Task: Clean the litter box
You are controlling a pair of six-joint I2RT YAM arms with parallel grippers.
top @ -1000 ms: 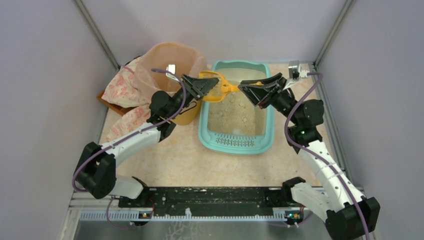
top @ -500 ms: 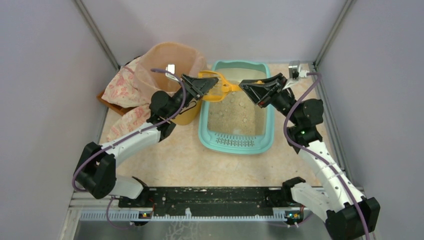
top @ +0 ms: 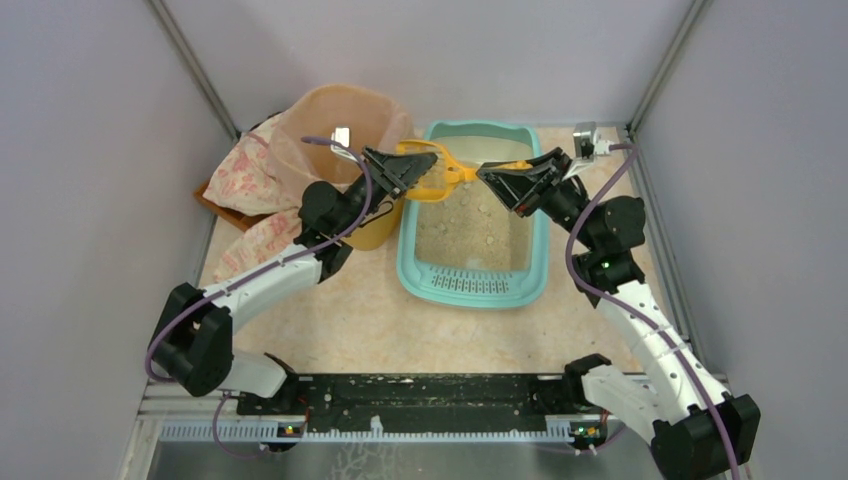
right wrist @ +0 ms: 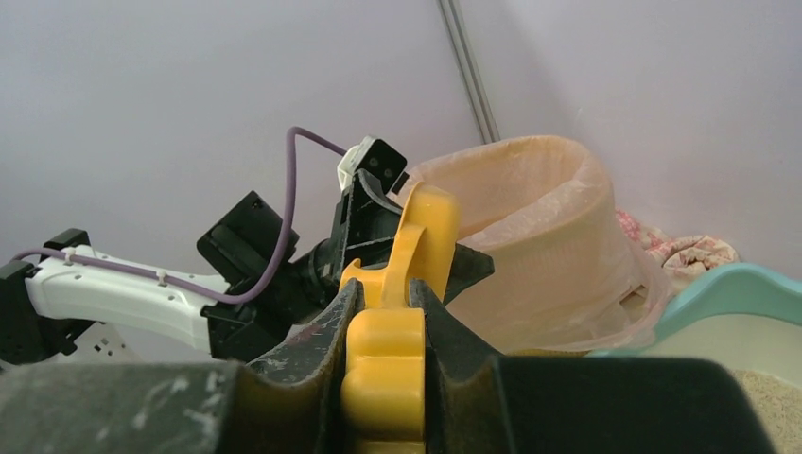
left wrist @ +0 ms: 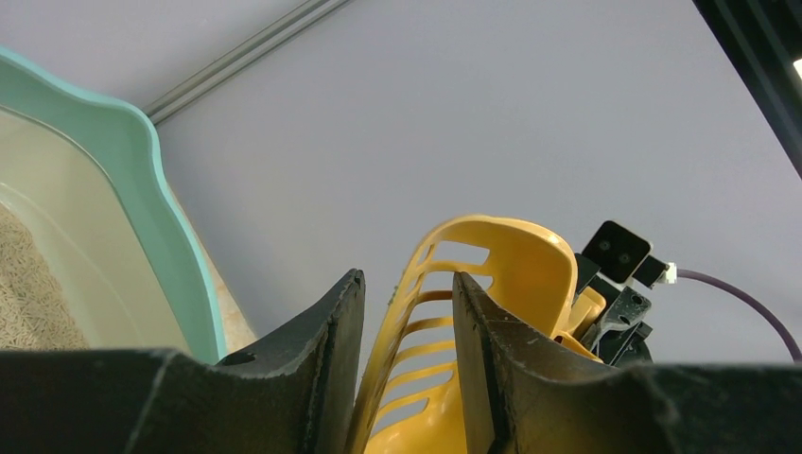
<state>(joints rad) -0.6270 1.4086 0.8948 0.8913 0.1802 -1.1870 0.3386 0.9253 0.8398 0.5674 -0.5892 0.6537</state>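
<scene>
The teal litter box [top: 407, 262] with beige litter lies in the middle of the table, its slotted grille at the near end. A yellow slotted scoop [top: 443, 170] hangs over the box's far end, between the two grippers. My left gripper [top: 428, 163] is shut on the scoop's slotted head [left wrist: 501, 274], whose side wall sits between its fingers [left wrist: 326, 359]. My right gripper [top: 486, 173] is shut on the scoop's handle [right wrist: 386, 364], both pads pressed against it. In the left wrist view the box's rim [left wrist: 180, 246] shows at the left.
A round yellow bin with a peach bag liner [top: 345, 115] stands just left of the box, behind the left gripper; the right wrist view shows it as well [right wrist: 534, 246]. A floral cloth [top: 250, 165] lies beside it. Grey walls close in the back and both sides.
My right gripper has closed onto the scoop's handle and edged slightly left. The left gripper and the scoop's head have stayed in place.
</scene>
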